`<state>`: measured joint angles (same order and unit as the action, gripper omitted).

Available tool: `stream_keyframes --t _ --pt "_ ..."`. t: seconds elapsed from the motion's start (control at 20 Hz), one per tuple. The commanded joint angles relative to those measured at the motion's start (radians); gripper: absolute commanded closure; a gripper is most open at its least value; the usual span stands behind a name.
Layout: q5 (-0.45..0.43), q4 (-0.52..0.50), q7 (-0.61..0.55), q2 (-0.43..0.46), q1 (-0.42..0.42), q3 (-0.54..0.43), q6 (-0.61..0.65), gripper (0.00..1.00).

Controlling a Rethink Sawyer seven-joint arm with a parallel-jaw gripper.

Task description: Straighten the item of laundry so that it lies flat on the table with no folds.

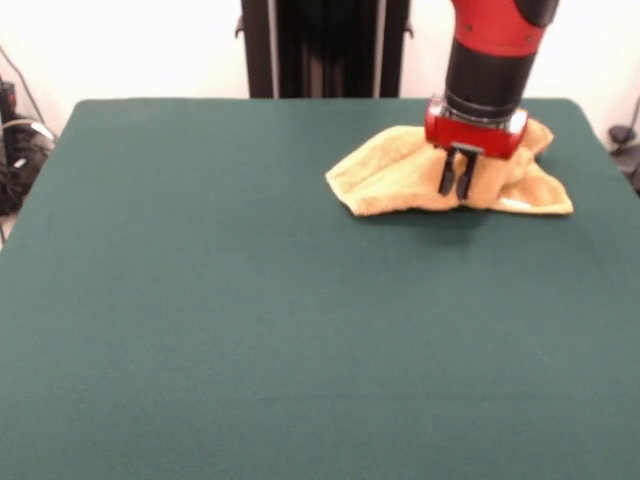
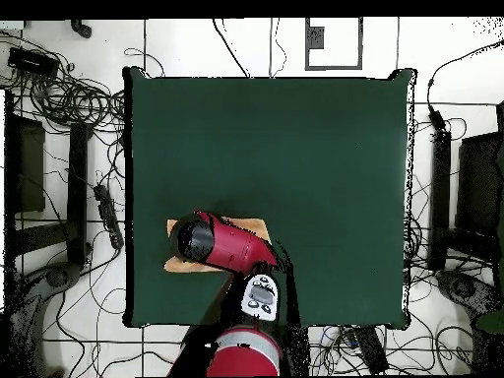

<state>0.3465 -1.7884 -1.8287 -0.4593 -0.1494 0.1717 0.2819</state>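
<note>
The orange-tan towel [image 1: 390, 175] lies crumpled and folded at the far right of the dark green table [image 1: 250, 300]. A pale strip, perhaps its label, shows at its near right edge. My gripper [image 1: 456, 188] comes straight down onto the towel's middle. Its two black fingers stand close together and pinch a raised fold of cloth. In the overhead view the red arm [image 2: 231, 246] covers most of the towel [image 2: 180, 263], which lies near the table's left edge close to the robot's side. The gripper itself is hidden there.
The towel lies close to the table's edge [image 2: 131, 256]. Cables and equipment lie on the floor round the table [image 2: 74, 98]. The black pedestal [image 1: 325, 48] stands behind the table's far side.
</note>
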Motion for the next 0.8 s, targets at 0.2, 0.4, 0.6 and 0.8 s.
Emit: stream_keyframes --t 0.2,0.4,0.6,0.8 --pt "-0.129 0.197 -0.083 -0.150 -0.030 0.056 0.526 1.00" --pt "-0.151 0.209 -0.086 -0.197 0.001 0.028 0.617 1.00" --pt "-0.167 0.223 -0.079 -0.220 0.025 0.007 0.674 1.00" --pt "-0.177 0.251 -0.072 -0.228 0.043 -0.001 0.707 1.00"
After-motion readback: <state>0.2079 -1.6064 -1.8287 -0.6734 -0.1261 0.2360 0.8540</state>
